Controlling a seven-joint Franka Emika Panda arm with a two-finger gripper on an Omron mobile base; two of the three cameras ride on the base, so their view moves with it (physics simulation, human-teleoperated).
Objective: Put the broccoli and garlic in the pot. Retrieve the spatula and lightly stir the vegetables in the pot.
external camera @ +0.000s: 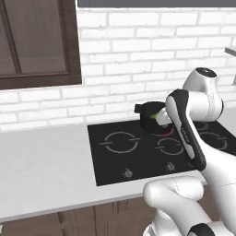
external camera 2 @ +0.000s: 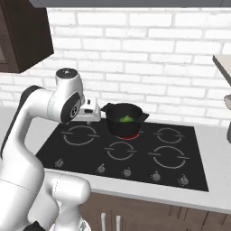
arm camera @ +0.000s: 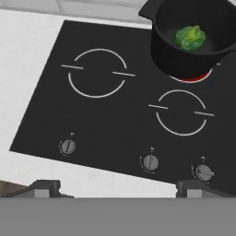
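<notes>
- Black cooktop (arm camera: 110, 115) under white brick wall (external camera 2: 149, 58)
- Broccoli (arm camera: 190, 38) lying inside pot (arm camera: 184, 60), burner glowing red beneath
- Gripper (arm camera: 117, 186) hovering with jaws wide, holding nothing
- Garlic outstanding; advising centred, gentle grasp

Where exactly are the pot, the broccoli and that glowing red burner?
pot (external camera 2: 118, 127): right base view, on its black front wall.
broccoli (arm camera: 190, 38): hand view, on the middle of the green floret inside the pot.
red burner (arm camera: 190, 78): hand view, on the red arc showing under the pot.
</notes>
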